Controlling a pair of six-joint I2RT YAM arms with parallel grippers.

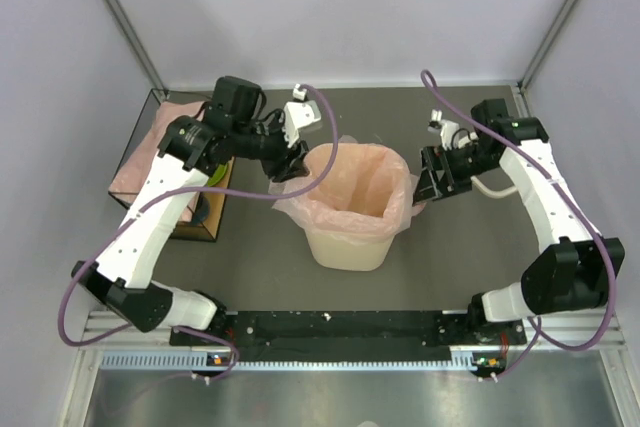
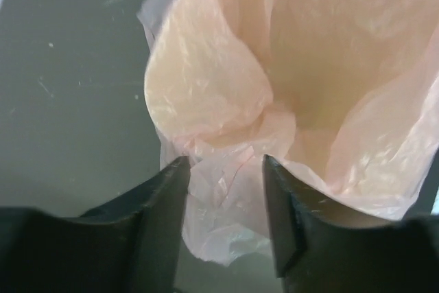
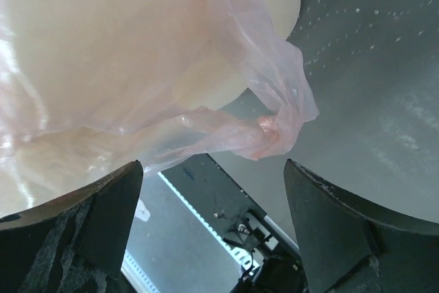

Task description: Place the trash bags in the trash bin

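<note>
One pink trash bag (image 1: 352, 179) already lines the trash bin (image 1: 345, 247), its edge draped over the rim, and both arms stand released, the left fingers (image 2: 154, 224) straddling a loose fold and the right fingers (image 3: 82, 224) spread wide just short of a twisted corner, so I'd judge this nearly done.

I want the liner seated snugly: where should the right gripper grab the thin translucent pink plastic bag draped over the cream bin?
Take the twisted, bunched corner of the thin pink plastic bag hanging outside the cream plastic bin, coming in from the bin's right. There the film gathers into a thicker tab, clear of the wall, and the open right gripper faces it.
</note>
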